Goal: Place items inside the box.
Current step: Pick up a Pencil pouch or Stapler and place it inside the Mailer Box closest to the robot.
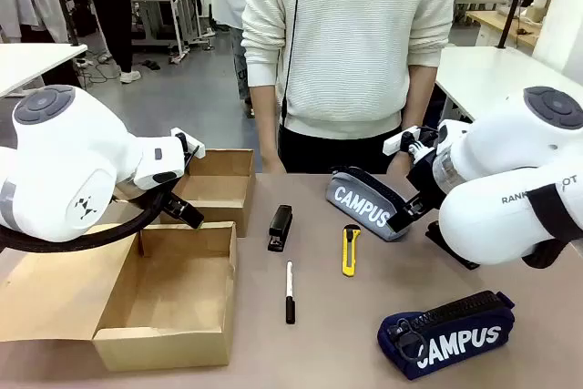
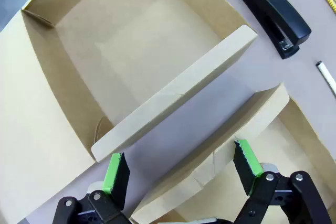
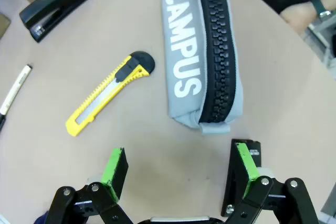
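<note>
Six loose items lie on the counter (image 1: 342, 339), one of each kind except the pouches and the staplers, of which there are two each.

- The left black stapler (image 1: 280, 227), the yellow utility knife (image 1: 351, 250) and the black marker pen (image 1: 290, 291) all lie with their long axes running near-to-far. The knife's black butt is at the far end, and the pen's white half is also at the far end.
- The grey pouch (image 1: 369, 205) slants from far-left to near-right, zip upward.
- The navy pouch (image 1: 446, 334) lies crosswise close to the counter's near edge, lettering facing the robot.

Two open cardboard boxes sit at the left: the far box (image 1: 223, 190) and the near box (image 1: 164, 316). The near box's right wall is just beside the pen. Bare counter lies between the pen and the navy pouch.

The left pincer (image 2: 181, 161) is spread wide and holds nothing, above the gap where the two boxes' walls meet. The right pincer (image 3: 179, 158) is also wide and empty, over the counter just short of the grey pouch's end, with the other black stapler under its right finger and the knife off to one side.
</note>
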